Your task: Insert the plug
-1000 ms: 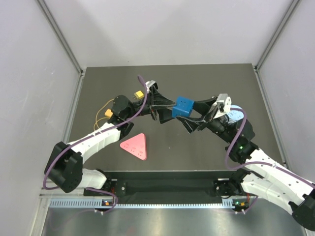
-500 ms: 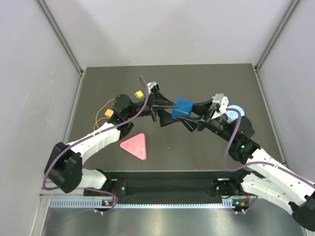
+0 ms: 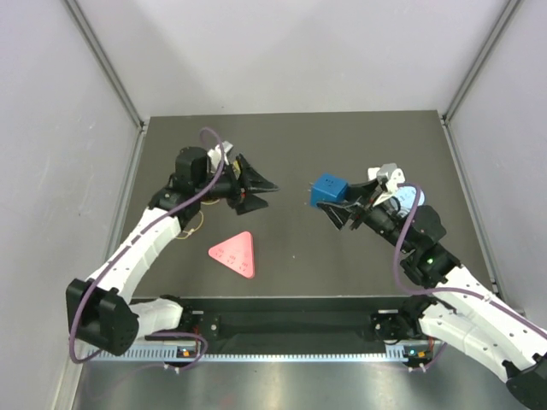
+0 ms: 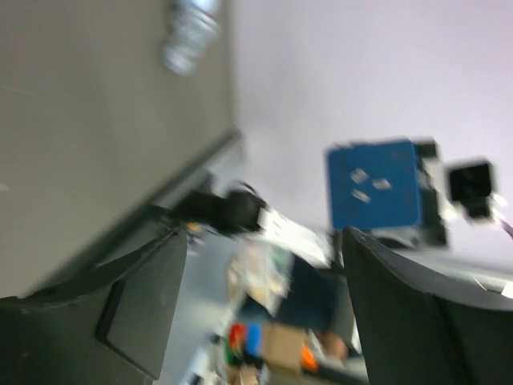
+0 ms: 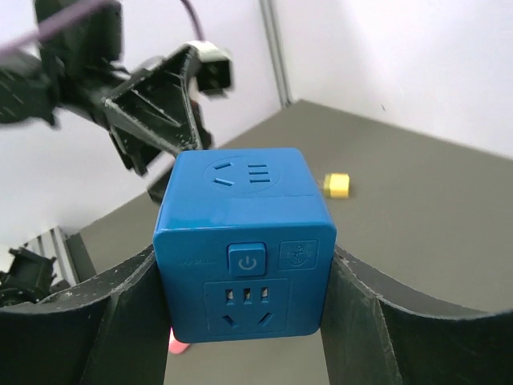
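— Fingers (image 4: pixel 128 313) of the left gripper (image 3: pixel 267 195), how do they stand?
— Spread wide, with nothing between them. In the overhead view that gripper hovers at centre left, above the dark table (image 3: pixel 342 141), pointing toward the right of the frame.
— And below it?
— A pink triangle (image 3: pixel 233 254) lies flat on the table, lower left of centre, apart from both grippers.
— Moving right?
— The right gripper (image 3: pixel 330 196) sits at centre right, its fingers (image 5: pixel 365 321) pressed against two opposite sides of a blue socket cube (image 5: pixel 240 257). The cube is raised above the table, and the face with a power button and slots is turned to the wrist camera.
— Do the two grippers touch?
— No, a stretch of bare table shows between them overhead. From the left wrist the cube appears blurred in the upper right of the frame, beyond the open fingers.
— Where is the plug?
— A small yellow plug (image 5: pixel 337 186) lies on the table in the right wrist view, right of centre, behind the cube and in neither gripper. Overhead I cannot pick it out.
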